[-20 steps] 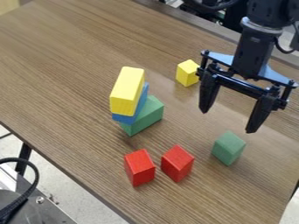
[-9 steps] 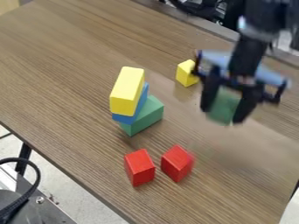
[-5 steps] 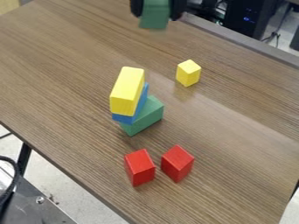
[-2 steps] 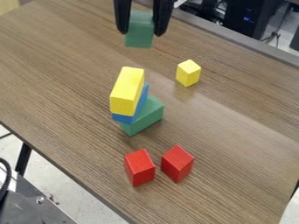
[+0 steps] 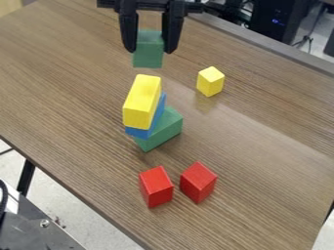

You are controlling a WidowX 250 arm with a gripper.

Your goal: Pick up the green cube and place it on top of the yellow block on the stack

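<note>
The gripper (image 5: 150, 48) hangs at the top of the view, left of the middle, its fingers on either side of a small green block (image 5: 148, 54). That block is held in the air just above the stack in the image. The stack has a long yellow block (image 5: 141, 102) on top, a blue block (image 5: 156, 116) under it and a larger green block (image 5: 168, 129) at the bottom on the table. The yellow and blue blocks stand at an angle to the green one.
A small yellow block (image 5: 210, 81) stands right of the stack on the wooden table (image 5: 261, 141). Two red blocks, one (image 5: 156, 187) at left and another (image 5: 198, 182) at right, stand side by side below the stack. Dark equipment (image 5: 277, 22) is behind the table's far edge.
The gripper closed on the small green block at the right, lifted it and carried it left to above the stack, lately coming down a little in the view. The other blocks stayed put.
</note>
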